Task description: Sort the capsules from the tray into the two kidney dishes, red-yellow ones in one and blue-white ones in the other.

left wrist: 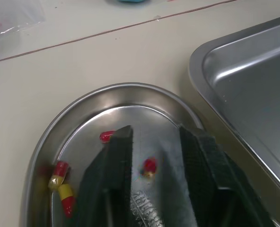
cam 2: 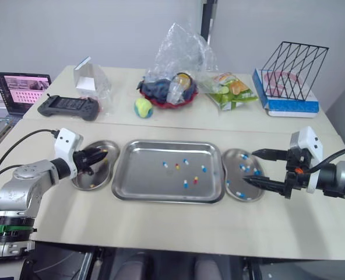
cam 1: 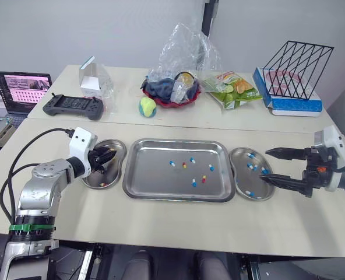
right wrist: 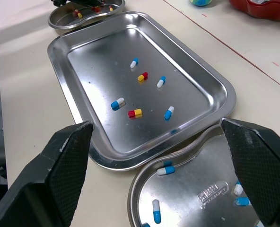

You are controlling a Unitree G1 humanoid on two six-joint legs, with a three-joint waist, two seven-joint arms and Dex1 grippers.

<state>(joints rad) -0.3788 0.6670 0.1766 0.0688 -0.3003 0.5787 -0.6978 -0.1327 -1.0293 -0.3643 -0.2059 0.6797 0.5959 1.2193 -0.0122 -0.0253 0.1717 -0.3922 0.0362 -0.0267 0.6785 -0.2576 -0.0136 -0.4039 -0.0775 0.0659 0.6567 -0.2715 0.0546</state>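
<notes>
In the middle of the frame, the tray sat on the counter with four blue-white capsules and two red-yellow capsules in it. At the left, the left tool hung low over the left kidney dish. Its two fingers were apart, and red-yellow ones lay in the dish under it. At the right, the right tool was spread wide open above the right kidney dish, which held blue-white ones.

Left arm: silver-grey casing, green band, looping black cables, white wrist block. Right claw: 2 black cross-hatched fingers, orange tab.
</notes>
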